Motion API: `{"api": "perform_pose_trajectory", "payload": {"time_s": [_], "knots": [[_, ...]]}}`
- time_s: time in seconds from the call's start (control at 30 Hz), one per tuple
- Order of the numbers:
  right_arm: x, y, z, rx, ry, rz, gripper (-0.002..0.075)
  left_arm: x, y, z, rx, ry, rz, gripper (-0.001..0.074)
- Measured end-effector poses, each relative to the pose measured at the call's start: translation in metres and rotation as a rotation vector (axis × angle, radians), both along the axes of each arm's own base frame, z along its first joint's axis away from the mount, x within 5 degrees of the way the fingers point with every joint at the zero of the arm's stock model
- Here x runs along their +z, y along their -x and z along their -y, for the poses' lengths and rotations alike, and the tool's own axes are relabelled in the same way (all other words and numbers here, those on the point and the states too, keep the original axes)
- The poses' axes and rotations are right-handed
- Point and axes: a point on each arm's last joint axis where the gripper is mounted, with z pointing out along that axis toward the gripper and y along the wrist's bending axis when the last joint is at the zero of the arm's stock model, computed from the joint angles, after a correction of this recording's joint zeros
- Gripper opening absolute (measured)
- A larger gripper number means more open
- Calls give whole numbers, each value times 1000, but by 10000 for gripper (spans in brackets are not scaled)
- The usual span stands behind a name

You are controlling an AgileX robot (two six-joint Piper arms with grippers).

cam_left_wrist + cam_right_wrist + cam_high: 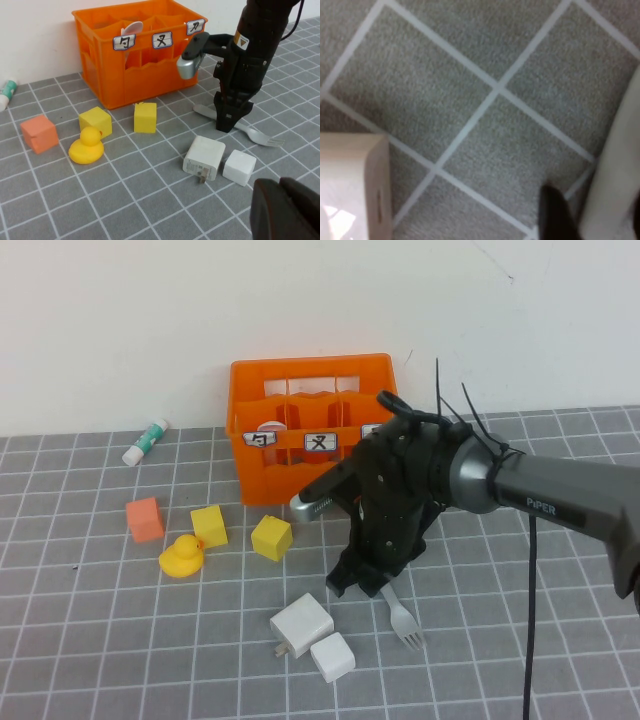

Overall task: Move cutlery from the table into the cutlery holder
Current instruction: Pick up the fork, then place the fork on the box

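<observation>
The grey fork [403, 618] lies flat on the table [100, 640], tines toward me, in front of the orange cutlery holder [310, 367]. My right gripper [365, 585] points straight down at the fork's handle. In the right wrist view the pale handle [615, 165] lies between the open jaws, beside one dark finger [555, 212]. The left wrist view shows the fork [260, 136] under the right gripper [227, 120]. The pale pink spoon [272, 427] stands in the holder's left compartment, and it also shows in the left wrist view [132, 27]. My left gripper [280, 182] is shut and empty, raised well above the table.
Two white charger blocks [302, 625] [333, 656] lie just left of the fork. Two yellow cubes [209, 525] [271, 537], an orange cube [145, 519] and a yellow duck [182, 556] sit to the left. A white tube [146, 442] lies by the wall.
</observation>
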Motion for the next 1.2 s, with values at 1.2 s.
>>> {"api": "perform_pose_trajectory", "payload": {"time_s": [1.2], "knots": [[206, 20, -25, 308, -650, 709, 158, 0, 0, 0, 1, 2, -1, -1]]}}
